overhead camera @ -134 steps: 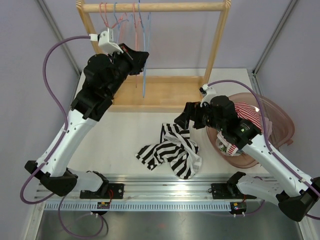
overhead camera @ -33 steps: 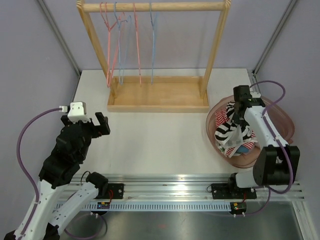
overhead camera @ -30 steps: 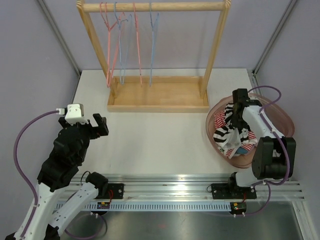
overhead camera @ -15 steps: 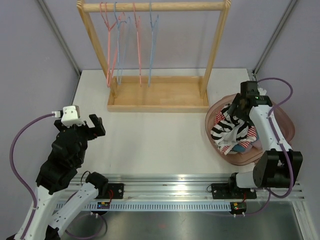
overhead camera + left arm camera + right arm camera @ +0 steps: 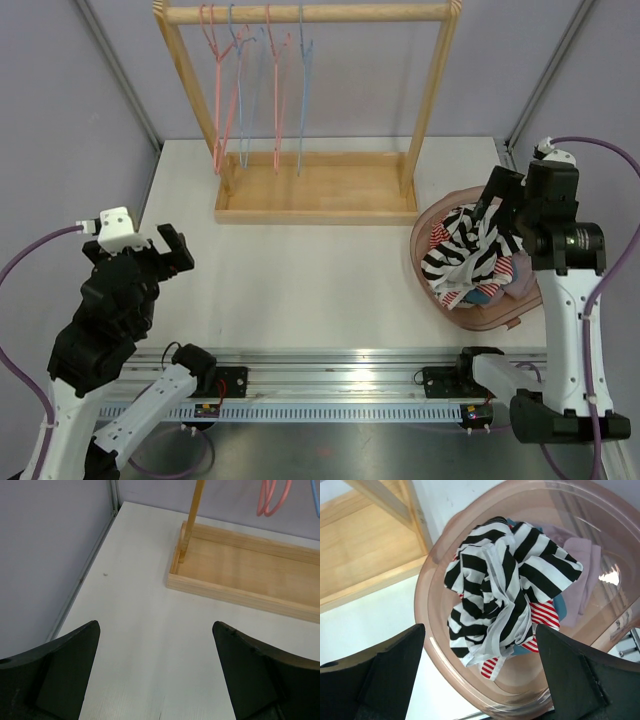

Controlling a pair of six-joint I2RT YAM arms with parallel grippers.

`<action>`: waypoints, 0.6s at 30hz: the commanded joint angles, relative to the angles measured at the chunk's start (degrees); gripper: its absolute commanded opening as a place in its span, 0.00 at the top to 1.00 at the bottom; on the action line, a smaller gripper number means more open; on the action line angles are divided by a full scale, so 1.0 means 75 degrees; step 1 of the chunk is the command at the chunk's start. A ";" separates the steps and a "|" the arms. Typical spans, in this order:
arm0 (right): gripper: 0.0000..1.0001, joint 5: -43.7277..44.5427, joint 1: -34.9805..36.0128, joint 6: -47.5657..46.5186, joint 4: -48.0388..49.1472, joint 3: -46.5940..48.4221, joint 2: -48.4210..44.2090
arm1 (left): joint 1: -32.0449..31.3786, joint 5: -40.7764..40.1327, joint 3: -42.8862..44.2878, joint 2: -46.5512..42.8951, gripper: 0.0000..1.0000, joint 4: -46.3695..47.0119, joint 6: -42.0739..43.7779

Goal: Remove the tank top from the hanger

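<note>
The black-and-white striped tank top [image 5: 466, 250] [image 5: 502, 590] lies crumpled in the brown translucent bowl [image 5: 560, 225] [image 5: 432, 630] at the right, on top of other clothes. My right gripper [image 5: 503, 203] [image 5: 480, 675] hangs open above the bowl, holding nothing. Several pink and blue hangers [image 5: 255, 80] dangle bare from the wooden rack's rail [image 5: 310, 14]. My left gripper [image 5: 160, 258] [image 5: 155, 672] is open over the bare table near the left edge, far from the rack.
The wooden rack's base tray [image 5: 315, 190] [image 5: 250, 565] sits at the back centre with upright posts [image 5: 432, 90]. Red-striped, blue and lilac clothes [image 5: 547, 615] lie under the tank top in the bowl. Metal frame posts [image 5: 115, 70] border the table.
My right gripper opened, let go of the tank top in the bowl and rose up and to the right. My left arm drew back toward the near left.
</note>
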 commanded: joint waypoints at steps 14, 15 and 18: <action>0.00 -0.0792 0.1567 -0.0817 -0.0919 0.0005 -0.3091 | 0.0026 0.0090 0.1406 -0.0027 0.01 -0.1910 0.0215; 0.01 -0.0686 0.1660 -0.0817 -0.1059 0.0005 -0.3174 | 0.0026 0.0124 0.1395 -0.0097 0.01 -0.1946 0.0203; 0.01 -0.0089 0.2094 -0.0805 -0.1212 -0.0088 -0.3502 | 0.0026 0.0207 0.1313 -0.0191 0.01 -0.2169 0.0191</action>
